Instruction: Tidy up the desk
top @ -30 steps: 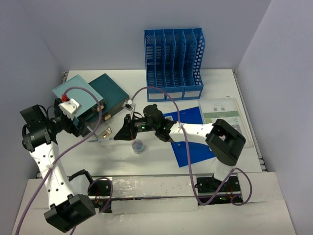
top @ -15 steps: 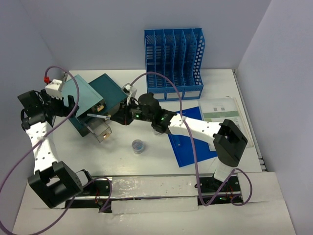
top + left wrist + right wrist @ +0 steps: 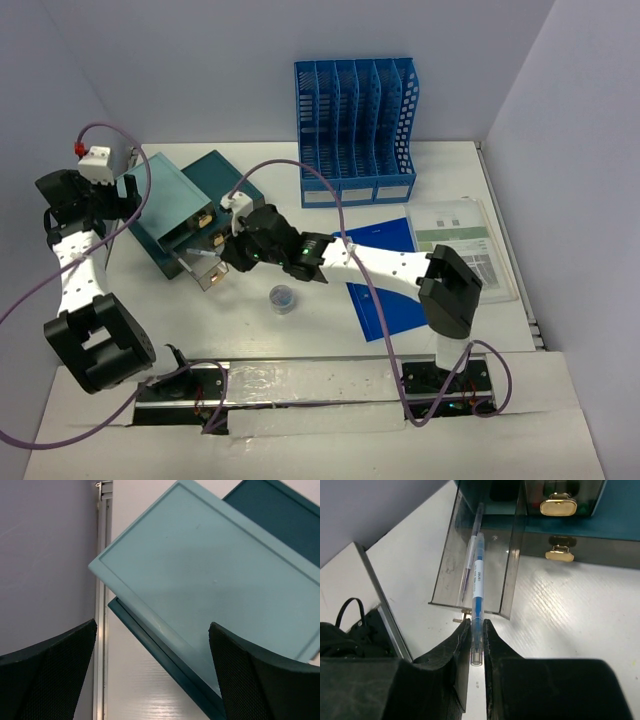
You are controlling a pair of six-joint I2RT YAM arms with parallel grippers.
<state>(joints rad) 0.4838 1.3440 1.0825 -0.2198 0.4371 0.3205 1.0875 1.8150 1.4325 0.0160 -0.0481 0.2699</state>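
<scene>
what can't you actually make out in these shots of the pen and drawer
- Right wrist view: whether the tip of the pen in the right gripper touches the open drawer floor; clear walls and reflections muddle it.
- Top view: that grip, hidden under the arm's wrist.
- Top view: what the small round object is, and text on the printed sheet; too small.
- Left wrist view: the drawers, cut off; the teal box top takes up much of the frame.

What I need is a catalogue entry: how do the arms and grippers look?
The left arm and right arm have white links, black joints and purple cables. The left gripper and right gripper have black fingers; the left's pads look mesh-textured.
</scene>
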